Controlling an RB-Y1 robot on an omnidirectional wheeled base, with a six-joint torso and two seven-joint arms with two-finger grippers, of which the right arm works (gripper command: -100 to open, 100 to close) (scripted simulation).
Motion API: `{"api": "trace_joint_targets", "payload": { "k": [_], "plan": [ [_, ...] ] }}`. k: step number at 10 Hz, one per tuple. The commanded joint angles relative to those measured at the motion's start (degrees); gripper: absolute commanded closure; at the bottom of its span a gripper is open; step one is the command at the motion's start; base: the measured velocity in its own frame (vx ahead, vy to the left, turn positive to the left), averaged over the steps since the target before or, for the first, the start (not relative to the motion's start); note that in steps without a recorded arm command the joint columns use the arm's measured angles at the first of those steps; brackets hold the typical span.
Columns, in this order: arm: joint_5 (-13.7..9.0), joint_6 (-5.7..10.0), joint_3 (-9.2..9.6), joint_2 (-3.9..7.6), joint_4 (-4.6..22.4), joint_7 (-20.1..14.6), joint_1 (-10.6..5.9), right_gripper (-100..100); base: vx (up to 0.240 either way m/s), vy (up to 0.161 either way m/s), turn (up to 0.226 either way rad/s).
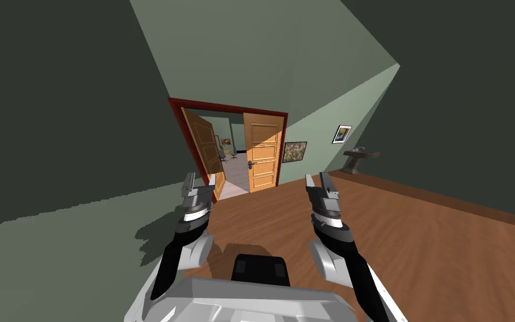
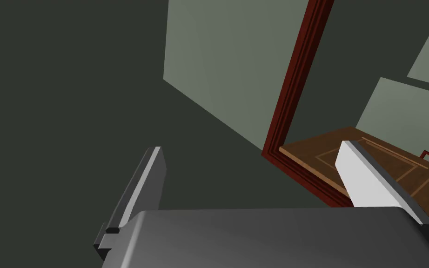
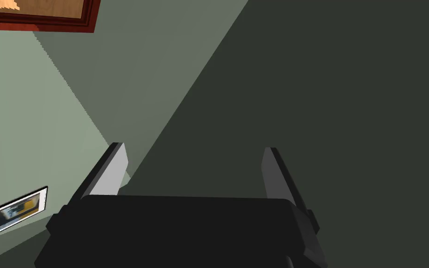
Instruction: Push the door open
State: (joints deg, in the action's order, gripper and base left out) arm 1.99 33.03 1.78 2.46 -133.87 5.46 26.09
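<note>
A double door in a dark red frame (image 1: 228,106) stands at the far end of the room. Its left leaf (image 1: 203,148) is swung away into the room beyond. The right leaf (image 1: 265,151), orange-brown panelled wood with a dark handle (image 1: 252,163), stands in the frame. My left gripper (image 1: 189,178) is raised ahead of my chest, open and empty, well short of the door. In the left wrist view the left gripper (image 2: 251,146) points toward the red frame (image 2: 297,83) and a door leaf (image 2: 395,158). My right gripper (image 1: 316,180) (image 3: 193,147) is open too, holding nothing.
A grey-green wall (image 1: 83,223) runs close along my left arm. Wooden floor (image 1: 418,240) stretches ahead and to the right. Two framed pictures (image 1: 294,151) (image 1: 341,133) hang on the far wall, and a small pedestal stand (image 1: 361,156) sits by the right wall.
</note>
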Motion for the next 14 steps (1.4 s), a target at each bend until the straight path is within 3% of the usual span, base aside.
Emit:
{"api": "trace_joint_targets", "payload": {
  "k": [1, 7, 12, 14],
  "plan": [
    [-0.07, -0.26, 0.86, 0.21, 1.20, -0.32, -0.72, -100, 0.100, -0.003, -0.091],
    [-0.36, -1.38, 4.60, 0.92, 6.39, -1.70, -3.87, -100, 0.177, 0.038, -0.079],
    [-0.71, -2.74, 9.16, 1.57, 12.70, -3.38, -7.69, -100, 0.151, 0.049, -0.112],
    [-0.91, -3.53, 11.78, 1.89, 16.35, -4.35, -9.89, -100, 0.146, 0.071, -0.156]
  ]
}}
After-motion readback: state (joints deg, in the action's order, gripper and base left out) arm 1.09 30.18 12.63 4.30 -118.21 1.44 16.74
